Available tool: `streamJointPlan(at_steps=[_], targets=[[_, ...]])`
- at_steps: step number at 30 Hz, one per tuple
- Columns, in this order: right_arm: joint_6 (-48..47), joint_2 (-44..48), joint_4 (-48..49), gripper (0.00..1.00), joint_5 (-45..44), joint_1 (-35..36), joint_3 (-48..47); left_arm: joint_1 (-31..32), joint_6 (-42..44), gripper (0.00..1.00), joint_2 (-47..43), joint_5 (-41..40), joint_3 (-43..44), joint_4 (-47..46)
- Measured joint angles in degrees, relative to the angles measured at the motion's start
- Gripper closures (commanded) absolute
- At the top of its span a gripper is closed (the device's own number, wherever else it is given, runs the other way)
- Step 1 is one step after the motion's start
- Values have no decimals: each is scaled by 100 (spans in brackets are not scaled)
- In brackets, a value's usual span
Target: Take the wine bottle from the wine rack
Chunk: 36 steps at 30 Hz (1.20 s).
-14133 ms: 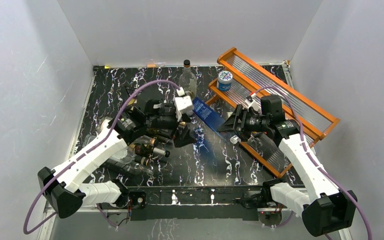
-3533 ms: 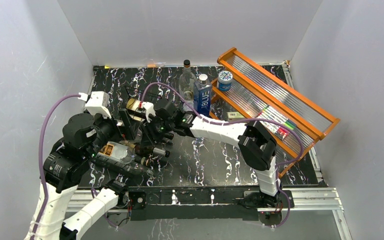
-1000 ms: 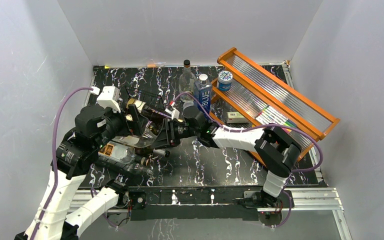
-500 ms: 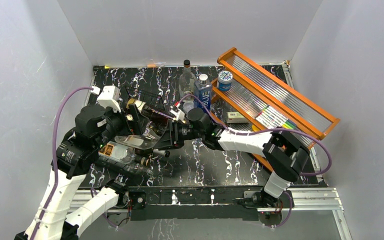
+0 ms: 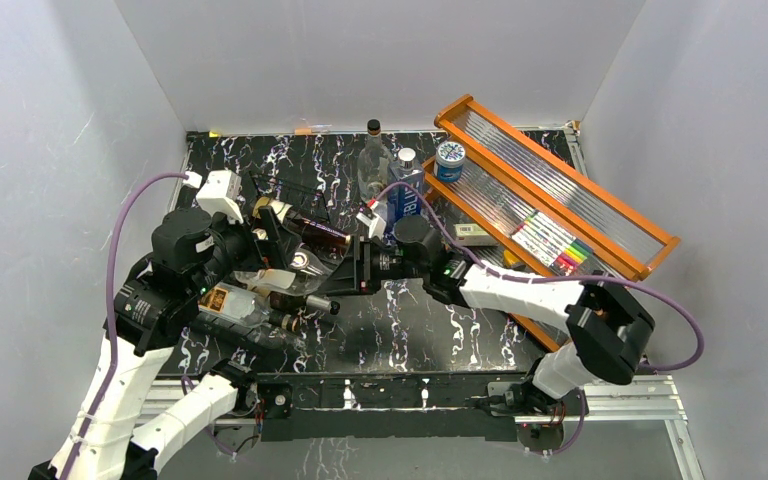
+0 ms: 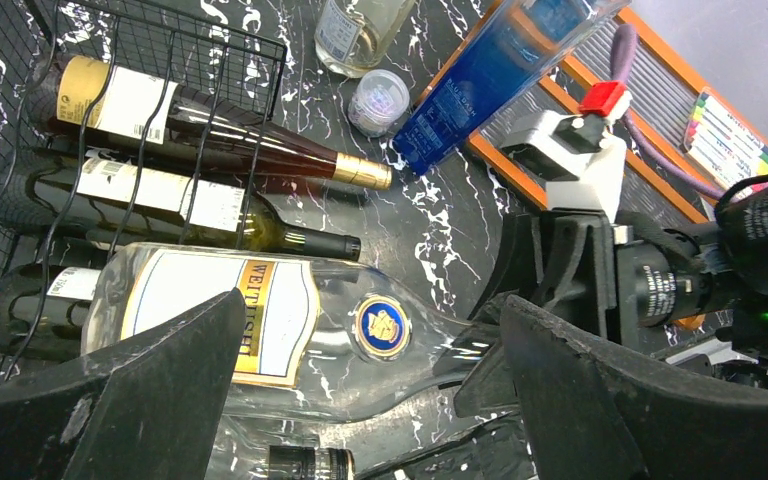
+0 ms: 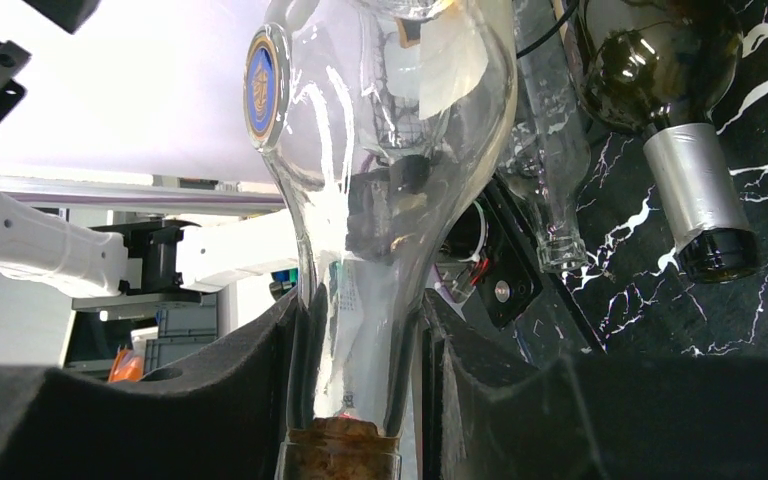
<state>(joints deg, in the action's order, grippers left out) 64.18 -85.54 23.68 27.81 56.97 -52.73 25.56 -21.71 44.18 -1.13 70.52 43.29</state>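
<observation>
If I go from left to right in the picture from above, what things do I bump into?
Clear wine bottle → right gripper holding its neck → tall clear bottle → blue bottle → small round jar → coloured pens.

Clear wine bottle [image 6: 290,335], black wine rack [image 6: 222,28]

White walls [image 5: 360,60] on three sides; black white-veined tabletop [image 5: 410,325]; even light.

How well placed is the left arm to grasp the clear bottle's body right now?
Probably yes. The left fingers, open, hover over the clear bottle's labelled body with nothing between; the right fingers grip only the neck. The left pair lines up along the bottle, so the wrist may need turning.
</observation>
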Motion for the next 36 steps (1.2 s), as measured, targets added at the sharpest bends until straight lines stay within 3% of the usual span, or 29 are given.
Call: streamJointPlan(at_steps=[12, 29, 36], targets=[[105, 621, -280, 100, -424, -28, 387, 0, -151, 2, 0, 116, 0, -9], [168, 2116, -1532, 100, -1043, -378, 962, 0, -236, 2, 238, 385, 0, -155], [55, 2798, -2531, 100, -1189, -568, 1005, 0, -249, 2, 310, 481, -48, -282]])
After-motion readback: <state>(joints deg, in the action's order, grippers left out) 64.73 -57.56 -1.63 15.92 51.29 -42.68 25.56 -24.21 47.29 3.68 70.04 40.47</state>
